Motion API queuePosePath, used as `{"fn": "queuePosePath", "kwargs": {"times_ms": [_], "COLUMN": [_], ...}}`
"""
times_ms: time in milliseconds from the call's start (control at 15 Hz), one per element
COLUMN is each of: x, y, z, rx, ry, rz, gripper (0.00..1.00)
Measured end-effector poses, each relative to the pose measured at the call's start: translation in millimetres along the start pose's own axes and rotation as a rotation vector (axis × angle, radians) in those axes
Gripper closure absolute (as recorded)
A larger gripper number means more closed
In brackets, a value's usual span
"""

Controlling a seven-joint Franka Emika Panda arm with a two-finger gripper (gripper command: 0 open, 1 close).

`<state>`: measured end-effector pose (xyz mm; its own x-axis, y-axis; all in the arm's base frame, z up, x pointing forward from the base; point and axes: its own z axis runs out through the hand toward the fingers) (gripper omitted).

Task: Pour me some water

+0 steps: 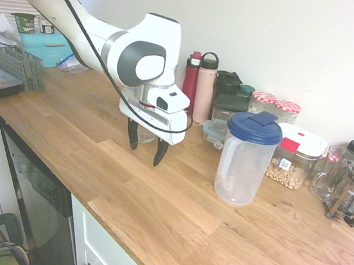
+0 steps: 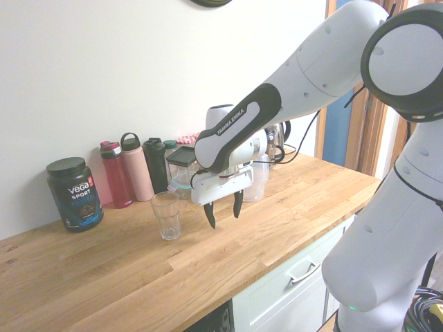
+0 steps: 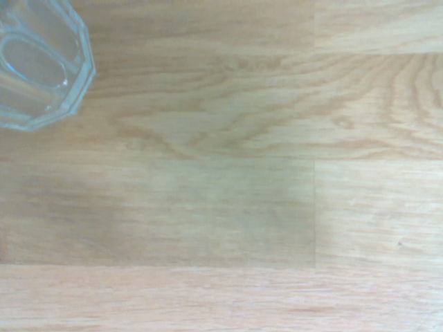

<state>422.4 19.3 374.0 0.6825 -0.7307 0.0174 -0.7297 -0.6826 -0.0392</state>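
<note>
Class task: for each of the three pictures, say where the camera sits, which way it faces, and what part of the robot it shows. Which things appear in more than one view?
First exterior view: above the worktop's front edge, facing the wall; shows arm, open gripper, jug.
Second exterior view: opposite side, along the worktop; shows arm, gripper, glass.
Wrist view: looking straight down at wood; no robot parts, glass at the edge.
Shared: the glass, the worktop.

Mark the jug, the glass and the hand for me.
jug [image 1: 242, 166]: first exterior view, clear body.
glass [image 2: 166, 216]: second exterior view, side wall.
hand [image 1: 145, 143]: first exterior view, gap between its open fingertips.
</note>
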Motion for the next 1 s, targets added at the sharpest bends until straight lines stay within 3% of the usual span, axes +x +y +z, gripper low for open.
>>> {"fn": "queuePosePath", "kwargs": {"times_ms": [267,600,733,1000], "x": [14,31,37,71], "y": [7,69,102,151], "z": [-23,-140,-167,-171], "rx": [0.020,0.137,0.172,0.212], "ry": [0.036,0.141,0.176,0.253], "rz": [0.006,-0.017,-0.005,0.054], "gripper": [0.00,0.00,0.00,0.00]}}
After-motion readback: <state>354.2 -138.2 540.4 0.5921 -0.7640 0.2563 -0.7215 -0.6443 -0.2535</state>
